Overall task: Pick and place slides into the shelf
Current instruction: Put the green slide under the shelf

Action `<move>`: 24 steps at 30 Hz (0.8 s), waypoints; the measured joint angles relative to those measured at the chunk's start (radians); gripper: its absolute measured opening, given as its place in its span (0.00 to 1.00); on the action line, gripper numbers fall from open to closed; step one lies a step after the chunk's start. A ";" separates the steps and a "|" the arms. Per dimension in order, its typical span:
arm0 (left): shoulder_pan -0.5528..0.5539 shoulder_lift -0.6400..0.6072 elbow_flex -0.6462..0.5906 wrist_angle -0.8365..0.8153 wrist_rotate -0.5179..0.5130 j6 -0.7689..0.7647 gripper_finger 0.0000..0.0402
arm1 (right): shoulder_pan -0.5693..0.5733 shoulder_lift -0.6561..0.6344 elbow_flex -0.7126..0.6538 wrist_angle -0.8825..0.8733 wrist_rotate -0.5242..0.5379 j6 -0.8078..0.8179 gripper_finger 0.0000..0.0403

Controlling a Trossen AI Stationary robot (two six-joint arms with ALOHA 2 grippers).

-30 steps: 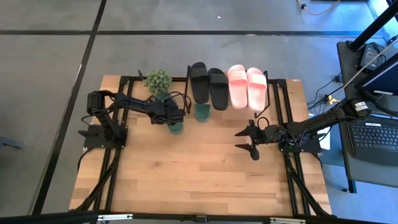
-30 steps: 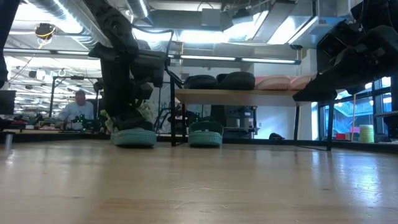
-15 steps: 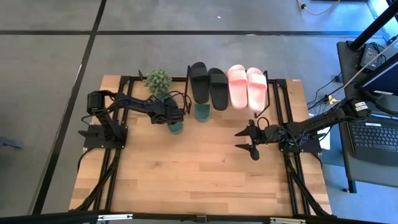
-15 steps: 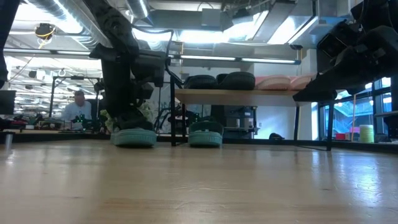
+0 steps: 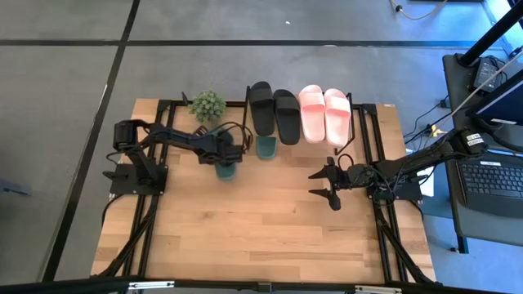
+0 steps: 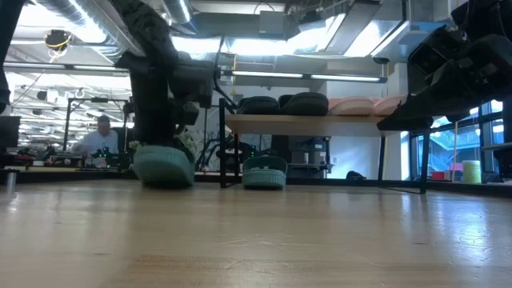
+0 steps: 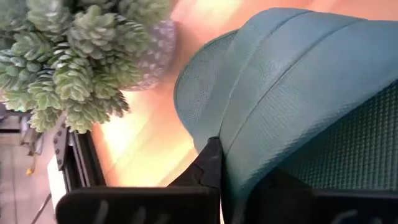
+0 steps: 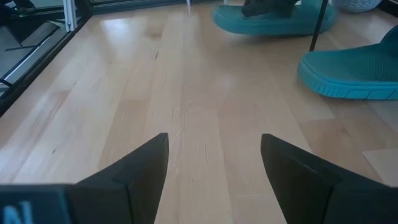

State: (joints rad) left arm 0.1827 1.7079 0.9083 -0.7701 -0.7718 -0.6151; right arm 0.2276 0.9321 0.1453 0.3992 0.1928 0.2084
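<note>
My left gripper [image 5: 228, 158] is shut on a dark green slide [image 5: 227, 171] just in front of the potted plant [image 5: 207, 104]. The other green slide [image 5: 266, 148] lies flat on the table, its far end under the shelf [image 6: 320, 122]. A black pair [image 5: 274, 110] and a pink pair [image 5: 325, 113] lie side by side on the shelf's top plank. My right gripper [image 5: 321, 184] hovers open over the right half of the table, touching nothing. My left gripper grips the green slide near one rounded end [image 7: 199, 106], coming from above with its fingers pointing down. One finger [image 7: 208, 163] lies against the slide's outer side; the slide hides the other. The slide [image 6: 164, 166] sits tipped below the gripper; whether it clears the table I cannot tell.
The plant stands close behind the held slide. The shelf's black side frame [image 6: 222, 152] rises between the two green slides. Bare wood spreads across the near half of the table [image 5: 261, 237]. A person [image 6: 100, 138] sits in the room beyond.
My left gripper has taken hold of the green slide. The slide, flat on the table before, now stands tipped up under the gripper.
</note>
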 joint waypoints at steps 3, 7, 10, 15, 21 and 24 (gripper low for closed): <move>-0.036 -0.022 0.047 -0.082 0.047 0.000 0.02 | 0.000 0.000 0.000 0.000 0.000 -0.003 0.63; -0.100 -0.063 0.129 -0.206 0.118 0.000 0.01 | 0.000 0.000 0.000 0.000 -0.058 0.035 0.63; -0.155 -0.107 0.186 -0.291 0.239 -0.001 0.01 | 0.000 0.000 0.000 0.000 -0.158 0.061 0.63; -0.264 -0.180 0.249 -0.330 0.478 -0.015 0.01 | 0.000 0.000 0.000 -0.006 -0.214 0.076 0.63; -0.407 -0.197 0.287 -0.193 0.494 -0.018 0.01 | 0.000 -0.001 0.000 -0.023 -0.217 0.074 0.63; -0.449 -0.175 0.289 -0.038 0.400 0.050 0.01 | 0.000 -0.001 0.000 -0.025 -0.229 0.075 0.63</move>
State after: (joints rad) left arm -0.2660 1.5328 1.1973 -0.8077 -0.3716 -0.5653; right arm 0.2277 0.9314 0.1452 0.3738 -0.0363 0.2832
